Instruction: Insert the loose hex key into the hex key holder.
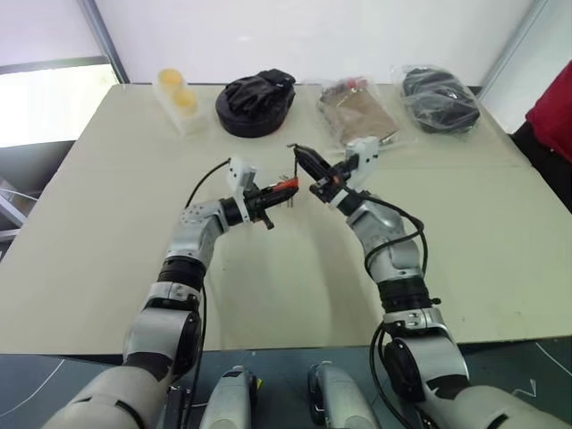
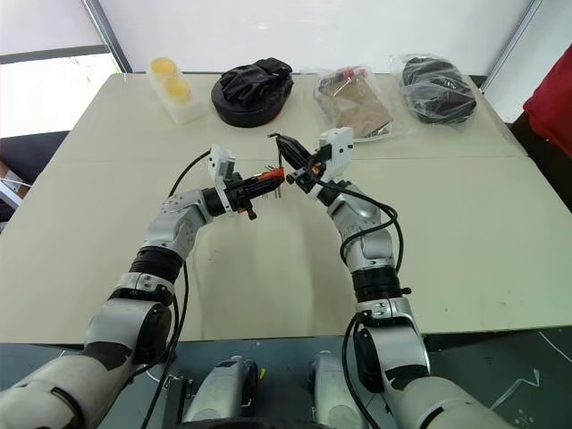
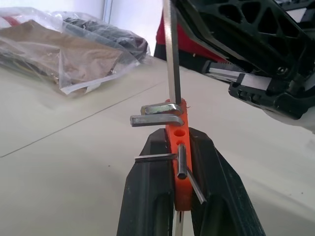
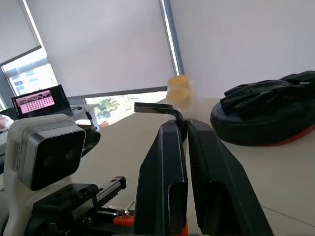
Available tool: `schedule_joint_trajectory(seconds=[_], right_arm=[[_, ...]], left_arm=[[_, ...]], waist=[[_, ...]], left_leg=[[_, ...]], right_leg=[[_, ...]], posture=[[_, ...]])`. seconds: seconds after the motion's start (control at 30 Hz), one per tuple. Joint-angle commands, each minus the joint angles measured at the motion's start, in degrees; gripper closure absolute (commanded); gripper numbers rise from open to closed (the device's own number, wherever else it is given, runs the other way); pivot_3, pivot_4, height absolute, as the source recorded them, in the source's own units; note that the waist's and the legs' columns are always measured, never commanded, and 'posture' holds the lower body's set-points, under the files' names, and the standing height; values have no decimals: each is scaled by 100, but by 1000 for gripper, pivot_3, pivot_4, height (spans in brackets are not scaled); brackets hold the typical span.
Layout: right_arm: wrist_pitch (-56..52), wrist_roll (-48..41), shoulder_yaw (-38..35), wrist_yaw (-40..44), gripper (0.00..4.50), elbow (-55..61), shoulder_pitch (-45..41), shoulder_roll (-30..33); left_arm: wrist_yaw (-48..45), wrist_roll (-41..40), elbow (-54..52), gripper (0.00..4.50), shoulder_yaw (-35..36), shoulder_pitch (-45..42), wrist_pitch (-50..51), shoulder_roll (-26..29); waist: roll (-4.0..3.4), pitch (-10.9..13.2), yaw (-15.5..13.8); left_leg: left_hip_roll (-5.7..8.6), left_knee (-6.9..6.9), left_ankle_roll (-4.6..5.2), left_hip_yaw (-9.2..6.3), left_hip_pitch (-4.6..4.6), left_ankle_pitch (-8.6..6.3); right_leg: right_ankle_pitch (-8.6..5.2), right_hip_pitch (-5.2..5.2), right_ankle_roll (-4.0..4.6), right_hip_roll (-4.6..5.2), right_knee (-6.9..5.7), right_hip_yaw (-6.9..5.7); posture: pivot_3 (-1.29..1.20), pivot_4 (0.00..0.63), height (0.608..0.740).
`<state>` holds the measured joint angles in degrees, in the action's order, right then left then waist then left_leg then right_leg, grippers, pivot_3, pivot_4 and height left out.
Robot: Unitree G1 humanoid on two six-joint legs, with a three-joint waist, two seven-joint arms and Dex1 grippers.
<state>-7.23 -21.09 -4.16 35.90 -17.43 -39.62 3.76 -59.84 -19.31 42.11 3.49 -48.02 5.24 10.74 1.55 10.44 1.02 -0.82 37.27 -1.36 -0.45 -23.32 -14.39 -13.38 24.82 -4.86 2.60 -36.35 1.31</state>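
Meanwhile, left gripper [image 3: 179, 196] jaws clamp one hex key holder [image 3: 179, 162]; right gripper [image 4: 186, 129] jaws clamp one loose hex key [image 4: 155, 108].

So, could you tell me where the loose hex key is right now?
The right gripper is shut on the loose hex key, above mid-table, its end at the hex key holder in the left gripper.

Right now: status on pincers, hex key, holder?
Left pincer shut on hex key holder. Right pincer shut on loose hex key. Key's long leg meets the holder's top end; seating unclear. Nothing between them.
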Motion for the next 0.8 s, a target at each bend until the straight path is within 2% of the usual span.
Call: schedule_joint_trajectory(seconds=[0.03,0.4,0.5,0.7,0.73,0.8], right_arm=[[-178,-34,-10,-104,4462,80,111,49],[-254,35,148,-70,4462,87,65,187],[-242,26,128,-107,3427,60,46,186],[-284,-16,62,-180,285,180,68,238],[-333,-63,50,-152,46,277,100,271],[-546,-249,15,-21,46,625,224,384]], left_arm=[[5,-376,-581,4500,308,-467,-77,15],[-144,40,-632,4500,-32,-397,-483,82],[-141,51,-603,4500,-14,-406,-508,84],[-116,65,-626,4500,3,-349,-498,108],[-115,71,-615,4500,4,-340,-486,120],[-116,55,-613,4500,14,-311,-405,141]], waist=[[0,0,-2],[0,0,-1],[0,0,-5],[-2,0,-8],[-2,0,-8],[-2,0,-10]], left_leg=[[0,0,0,0,0,0],[1,2,0,1,1,0],[0,4,0,0,0,0],[1,5,0,2,0,0],[1,5,0,2,0,0],[1,5,0,2,0,0]], right_leg=[[0,0,0,0,0,0],[0,0,0,-1,-2,0],[0,0,0,0,-2,0],[0,0,0,1,-2,2],[0,0,0,1,-2,2],[0,0,0,1,-2,2]], posture=[[0,150,740],[0,150,740],[0,150,740],[0,150,740],[0,150,740],[0,150,740]])
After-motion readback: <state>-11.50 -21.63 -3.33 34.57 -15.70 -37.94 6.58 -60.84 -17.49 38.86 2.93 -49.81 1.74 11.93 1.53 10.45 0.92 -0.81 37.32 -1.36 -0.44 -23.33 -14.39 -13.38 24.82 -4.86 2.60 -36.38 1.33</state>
